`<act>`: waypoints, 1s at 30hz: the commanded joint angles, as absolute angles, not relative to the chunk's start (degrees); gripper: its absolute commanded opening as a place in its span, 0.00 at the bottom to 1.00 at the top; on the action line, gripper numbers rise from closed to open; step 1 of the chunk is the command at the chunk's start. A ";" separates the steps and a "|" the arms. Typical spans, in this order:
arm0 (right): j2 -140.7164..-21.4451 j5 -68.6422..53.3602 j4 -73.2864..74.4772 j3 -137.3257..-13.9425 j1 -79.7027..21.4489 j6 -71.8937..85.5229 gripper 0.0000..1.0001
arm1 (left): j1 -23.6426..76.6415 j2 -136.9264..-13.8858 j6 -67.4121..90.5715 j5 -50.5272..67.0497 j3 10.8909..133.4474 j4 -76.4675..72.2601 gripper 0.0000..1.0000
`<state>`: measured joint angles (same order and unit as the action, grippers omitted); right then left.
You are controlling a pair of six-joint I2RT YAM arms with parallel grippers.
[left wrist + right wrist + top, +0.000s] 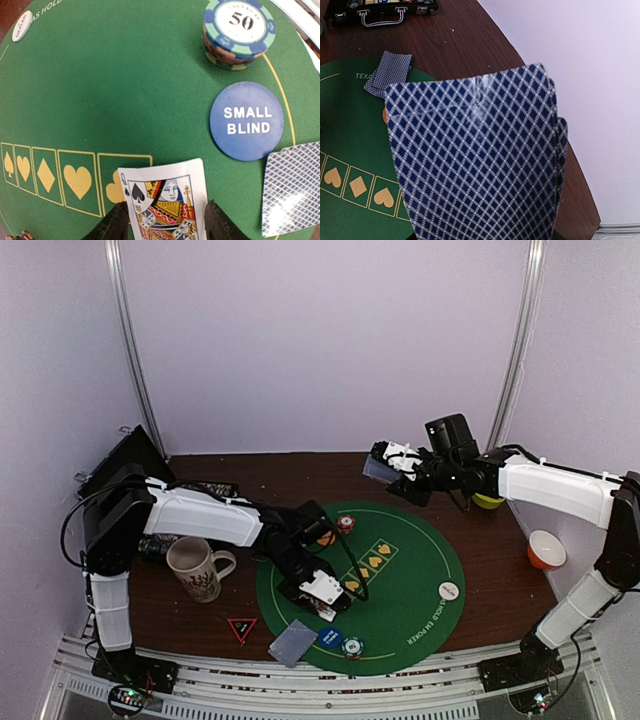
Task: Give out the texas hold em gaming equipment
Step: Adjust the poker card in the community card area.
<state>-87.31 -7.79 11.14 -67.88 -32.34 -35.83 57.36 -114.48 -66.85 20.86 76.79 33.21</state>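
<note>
My left gripper (322,592) (167,212) is shut on a face-up queen of spades (167,200), held low over the green mat (400,570) beside its printed suit boxes. In front of it on the mat lie a blue small-blind button (246,120), a teal-white chip stack (239,32) and a face-down card (292,187). My right gripper (385,468) hovers above the mat's far edge, shut on a deck of blue-backed cards (475,160) that hides its fingers. Face-down cards (387,72), a red-white chip stack (345,524), an orange button (325,537) and a white dealer button (448,591) also lie on the mat.
A patterned mug (197,568) stands left of the mat, by my left forearm. An orange bowl (546,549) and a yellow bowl (488,502) sit at the right. A dark case (380,10) lies at the back left, and a red triangle marker (242,628) lies near the front edge.
</note>
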 commanded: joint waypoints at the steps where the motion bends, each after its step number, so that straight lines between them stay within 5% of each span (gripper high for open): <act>1: -85.08 -7.12 11.47 -67.50 -31.99 -36.16 0.47 | 58.56 -115.97 -69.20 22.79 79.75 34.36 0.54; 9: -84.91 -7.00 12.12 -67.72 -31.99 -36.75 0.47 | 59.33 -116.43 -68.09 20.48 81.26 33.69 0.53; 16: -84.90 -6.98 12.13 -67.68 -31.99 -37.00 0.47 | 59.35 -104.98 -56.69 23.14 72.99 22.23 0.56; 23: -85.03 -7.01 11.66 -67.50 -31.99 -37.45 0.47 | 58.74 -97.81 -38.90 -0.60 62.86 18.37 0.54; 30: -85.22 -7.49 11.51 -67.73 -31.99 -37.27 0.47 | 58.02 -103.70 -36.31 -7.69 61.96 16.81 0.51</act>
